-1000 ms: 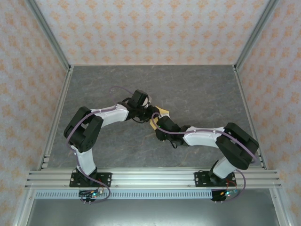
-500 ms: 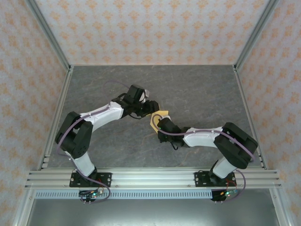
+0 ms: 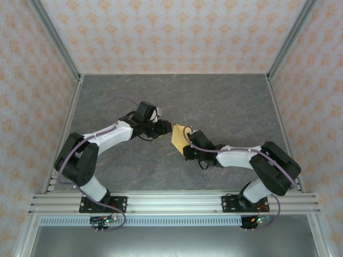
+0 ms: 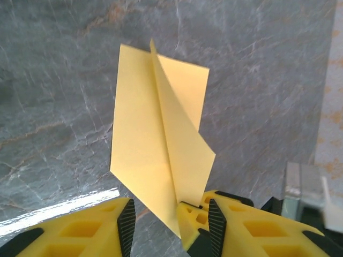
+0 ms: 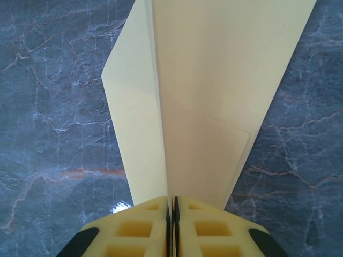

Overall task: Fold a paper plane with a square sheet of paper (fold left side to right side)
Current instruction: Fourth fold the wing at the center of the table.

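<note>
The paper (image 3: pixel 178 136) is found near the middle of the table (image 3: pixel 225 101), already worked into a narrow, kite-like shape with a sharp tip and a long centre crease. It is pinched along that crease by the right gripper (image 5: pixel 170 211), whose fingers (image 5: pixel 142 230) are pressed tightly together on the sheet with no gap to be seen. The left gripper (image 4: pixel 170 214) is held just left of the table's middle, its fingers (image 4: pixel 91 233) spread apart. The paper's near corner is seen between them, but no contact with either pad can be made out. Whether the paper rests on the table or is lifted clear of it cannot be told

The corner folds that form the point are judged to be done, and the centre crease is set. The left-to-right fold is judged only partly made: one half is seen standing at an angle to the other instead of lying flat upon it. What is left, as far as can be judged, is for that half to be laid over fully, the crease pressed along its length, and the wings turned down
</note>
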`<action>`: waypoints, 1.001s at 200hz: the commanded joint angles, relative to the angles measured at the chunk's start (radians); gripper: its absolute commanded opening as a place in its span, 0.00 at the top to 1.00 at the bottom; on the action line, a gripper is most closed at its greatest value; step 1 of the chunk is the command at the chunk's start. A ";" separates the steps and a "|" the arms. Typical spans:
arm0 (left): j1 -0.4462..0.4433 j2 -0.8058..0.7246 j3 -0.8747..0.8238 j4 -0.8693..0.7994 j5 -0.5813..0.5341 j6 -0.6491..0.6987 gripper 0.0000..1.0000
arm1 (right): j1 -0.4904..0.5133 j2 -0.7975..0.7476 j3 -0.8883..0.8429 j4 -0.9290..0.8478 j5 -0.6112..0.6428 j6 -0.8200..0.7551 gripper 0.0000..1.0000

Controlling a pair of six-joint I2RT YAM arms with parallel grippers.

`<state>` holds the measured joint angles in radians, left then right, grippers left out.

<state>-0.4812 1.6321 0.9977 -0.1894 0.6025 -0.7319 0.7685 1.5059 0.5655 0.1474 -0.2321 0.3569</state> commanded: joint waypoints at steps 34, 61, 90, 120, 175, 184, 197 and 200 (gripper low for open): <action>-0.078 0.135 0.069 0.069 0.040 -0.001 0.59 | -0.026 -0.012 -0.044 0.060 -0.079 0.034 0.87; -0.090 0.191 0.101 0.090 0.048 -0.015 0.59 | -0.029 -0.007 -0.052 0.070 -0.084 0.037 0.87; -0.101 0.240 0.133 0.091 0.050 -0.017 0.59 | -0.032 -0.002 -0.057 0.078 -0.087 0.039 0.87; -0.102 0.271 0.152 0.098 0.049 -0.024 0.59 | -0.041 -0.003 -0.067 0.090 -0.098 0.045 0.87; -0.103 0.340 0.168 0.112 0.045 -0.029 0.57 | -0.051 -0.003 -0.072 0.098 -0.111 0.054 0.81; -0.102 0.345 0.170 0.113 0.044 -0.030 0.58 | -0.052 -0.007 -0.073 0.101 -0.113 0.056 0.80; -0.102 0.351 0.169 0.116 0.042 -0.029 0.57 | -0.054 -0.013 -0.075 0.103 -0.113 0.059 0.79; -0.103 0.353 0.168 0.115 0.041 -0.028 0.57 | -0.054 -0.015 -0.075 0.103 -0.114 0.058 0.79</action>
<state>-0.5728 1.9614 1.1442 -0.0898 0.6498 -0.7586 0.7231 1.5059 0.5117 0.2359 -0.3466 0.4061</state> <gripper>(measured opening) 0.426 0.205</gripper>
